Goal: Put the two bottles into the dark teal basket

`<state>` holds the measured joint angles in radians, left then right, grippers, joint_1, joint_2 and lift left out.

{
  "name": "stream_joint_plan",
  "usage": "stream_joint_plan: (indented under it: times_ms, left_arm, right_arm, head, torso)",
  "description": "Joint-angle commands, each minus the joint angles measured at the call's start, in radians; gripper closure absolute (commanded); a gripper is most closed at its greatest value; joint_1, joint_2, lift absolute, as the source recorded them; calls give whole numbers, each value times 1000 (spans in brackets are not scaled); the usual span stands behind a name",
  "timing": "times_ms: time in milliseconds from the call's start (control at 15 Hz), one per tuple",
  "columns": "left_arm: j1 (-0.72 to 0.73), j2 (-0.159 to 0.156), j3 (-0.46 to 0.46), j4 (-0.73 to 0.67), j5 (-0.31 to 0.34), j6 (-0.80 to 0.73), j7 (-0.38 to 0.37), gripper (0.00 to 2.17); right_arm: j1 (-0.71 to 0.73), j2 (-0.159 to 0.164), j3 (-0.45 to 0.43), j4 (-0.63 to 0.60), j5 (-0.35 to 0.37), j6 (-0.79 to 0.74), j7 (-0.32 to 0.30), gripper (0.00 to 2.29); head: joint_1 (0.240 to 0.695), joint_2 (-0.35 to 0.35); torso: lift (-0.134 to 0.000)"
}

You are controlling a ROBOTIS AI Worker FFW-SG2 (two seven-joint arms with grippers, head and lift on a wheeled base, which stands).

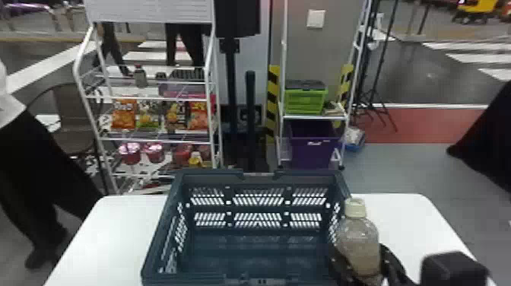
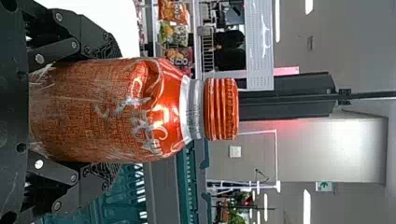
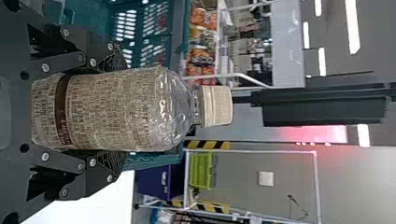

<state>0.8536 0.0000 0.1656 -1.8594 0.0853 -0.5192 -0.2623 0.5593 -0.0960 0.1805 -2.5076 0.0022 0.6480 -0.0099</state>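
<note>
**Both Held, Neither In**

The left gripper (image 2: 112, 112) is clamped on the orange-red bottle (image 2: 107, 109), its fingers pressed to either side. The right gripper (image 3: 116, 111) is likewise closed around the pale-capped bottle (image 3: 112, 109), which stands upright beside the dark teal basket (image 1: 213, 177), right at its right wall. The orange-red bottle is near the basket too, outside it.

The side walls are what stand in the way. Should either bottle travel inward too low, its base or the fingers could catch the rim and knock the bottle askew or shove the basket along the table (image 1: 99, 235). The right-hand fingers look especially close to that wall. Both wrappers seem slick, so a knock could make a bottle slip; letting go too high could topple it inside. Moving both in at once might bring the grippers together.

Beyond the table stand a white snack rack (image 1: 152, 99), a green crate (image 1: 306, 100) and a purple bin (image 1: 313, 150), all well apart and unlikely to interfere.
</note>
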Motion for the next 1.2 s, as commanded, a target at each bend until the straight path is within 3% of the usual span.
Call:
stream_joint_plan:
  times_ms: [0,267,533,800,1133]
  left_arm:
    - [-14,-3,0,20,19,0,0,2145]
    - [-34,-3,-3,43,25,0,-2,2145]
    - [-51,-3,-4,75,27,0,-3,2145]
    - [-62,-3,-4,95,27,0,-3,2145]
    - [-74,-3,-1,109,28,0,-3,2145]
  right_arm:
    - [-144,-7,56,1,9,256,-16,1598]
    - [-371,1,120,52,-13,566,-30,1598]
    - [-561,47,168,184,-31,769,-30,1595]
    - [-696,97,177,389,-99,790,-30,1595]
    - [-797,97,191,589,-133,772,-30,1582]
  head:
    - [499,0]
    - [499,0]
    - [499,0]
    - [499,0]
    - [499,0]
  torso:
    - [0]
    - [0]
    - [0]
    - [0]
    - [0]
